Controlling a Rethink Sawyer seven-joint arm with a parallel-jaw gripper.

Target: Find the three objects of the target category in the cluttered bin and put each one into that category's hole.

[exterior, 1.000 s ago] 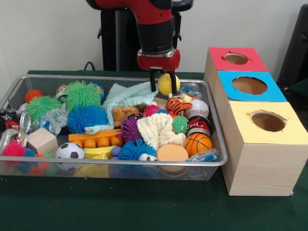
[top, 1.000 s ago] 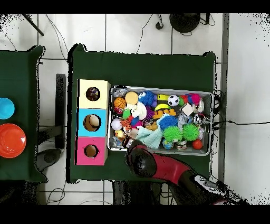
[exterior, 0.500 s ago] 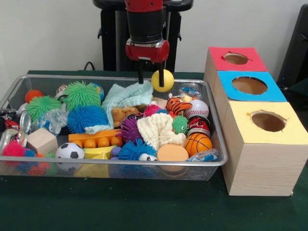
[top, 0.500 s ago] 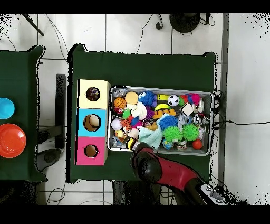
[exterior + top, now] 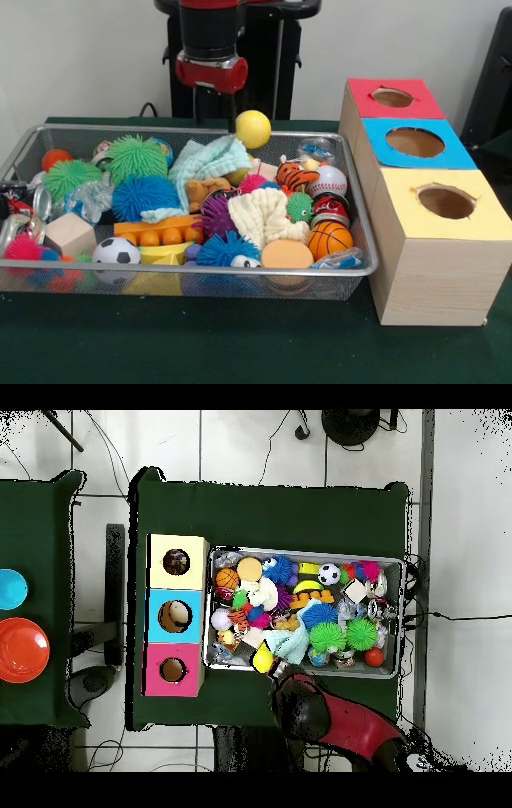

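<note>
A red and black robot arm hangs over the far rim of a long wire mesh bin (image 5: 200, 272) heaped with toys, and its end effector (image 5: 216, 120) is open and empty, beside a smooth yellow foam ball (image 5: 253, 128). The ball sits against the finger on the side toward the boxes, outside the gap between the two fingers. Directly beneath the end effector lies a crumpled pale aqua cloth (image 5: 210, 160). Well off to the ball's side of the end effector, beyond the bin's short end, stands a row of three wooden boxes, each with a round hole on top: a red-topped box (image 5: 392, 98) farthest back, a blue-topped box (image 5: 414, 142) in the middle, a yellow-topped box (image 5: 445, 203) nearest me. I judge that carrying the ball to a hole means a sideways sweep past the bin's rim. Everything rests on a dark green tabletop (image 5: 240, 344); behind it is a plain pale wall.
</note>
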